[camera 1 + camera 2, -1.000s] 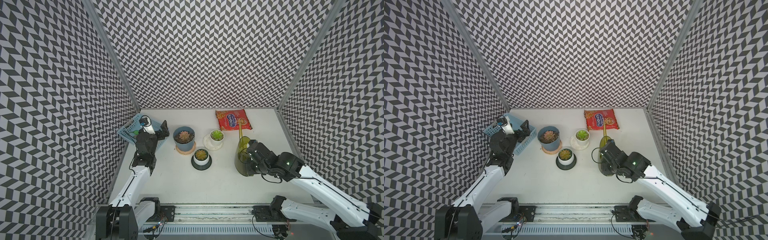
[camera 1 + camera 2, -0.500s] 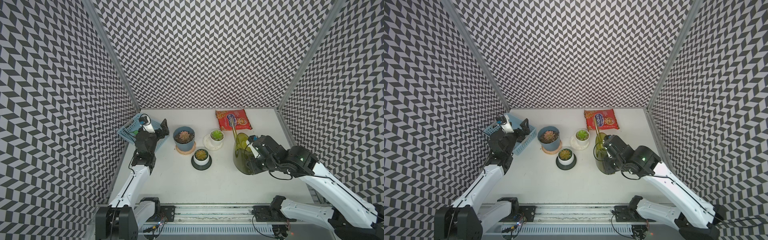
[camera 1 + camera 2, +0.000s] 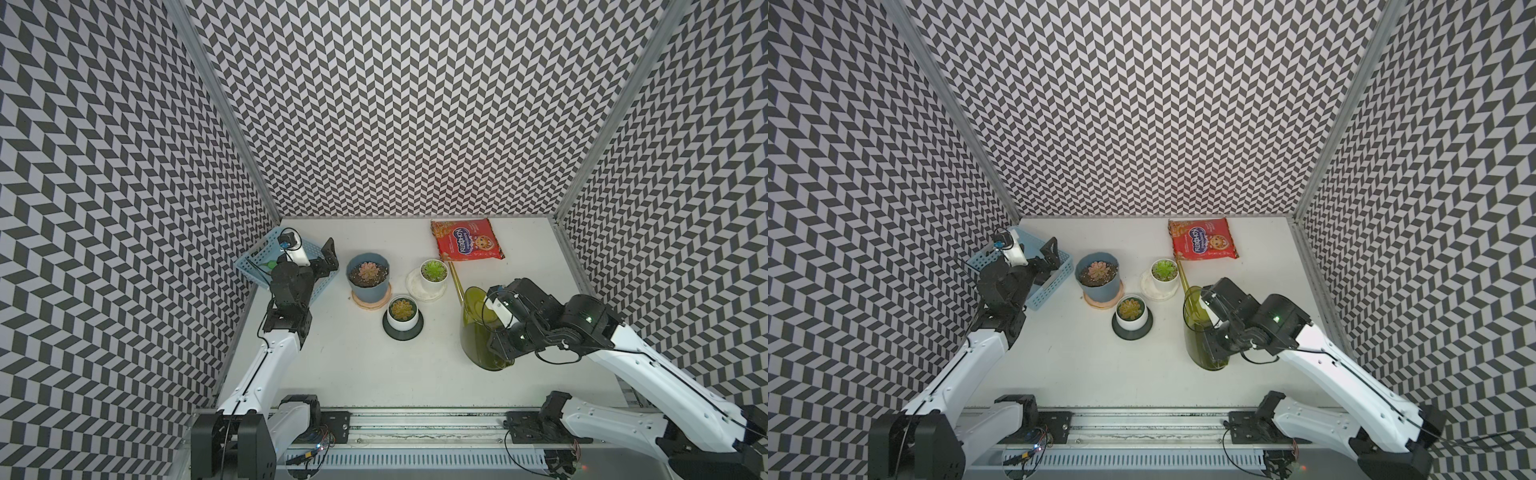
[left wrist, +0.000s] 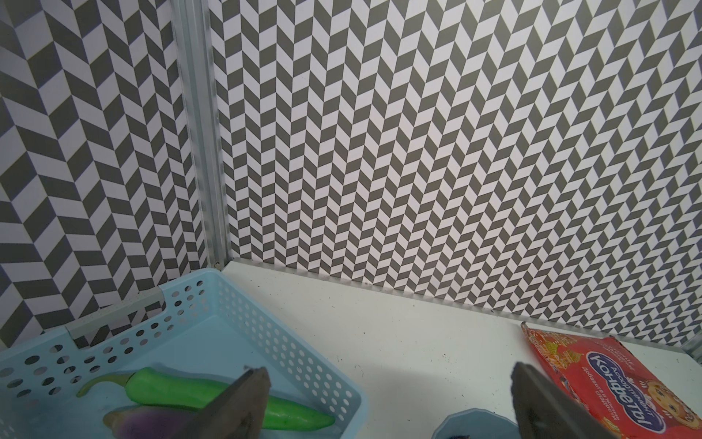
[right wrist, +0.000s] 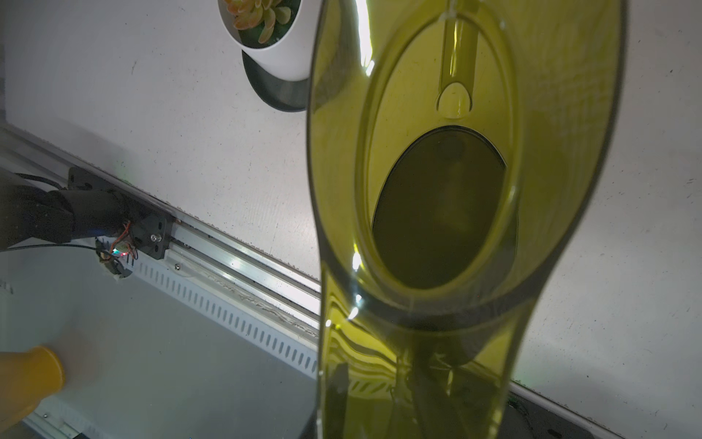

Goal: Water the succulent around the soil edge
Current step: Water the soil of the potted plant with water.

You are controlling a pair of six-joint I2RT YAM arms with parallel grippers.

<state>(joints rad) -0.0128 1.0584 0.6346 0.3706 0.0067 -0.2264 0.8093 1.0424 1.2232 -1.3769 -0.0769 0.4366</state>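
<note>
**A:** What sits on the white tabletop (image 3: pixel 353 374), largest first?

**B:** An olive-green, see-through watering can (image 3: pixel 478 345). The right hand (image 3: pixel 500 338) is clamped tight on its handle. The can's body stands between that hand and three potted plants.

**A:** And the left hand (image 3: pixel 329 257)?

**B:** Spread wide and holding nothing, above a pale blue basket (image 3: pixel 253 266) containing a green pepper (image 4: pixel 212 395). A red sweets packet (image 3: pixel 465 245) lies past the can's gold spout (image 3: pixel 456 282).

**A:** The plants?

**B:** The pink succulent (image 3: pixel 366 271), in a blue pot, is just beside the left hand. The orange-green succulent (image 3: pixel 402 308) and the green succulent (image 3: pixel 434 270) are nearer the right hand, with the green one beside the spout.
</note>
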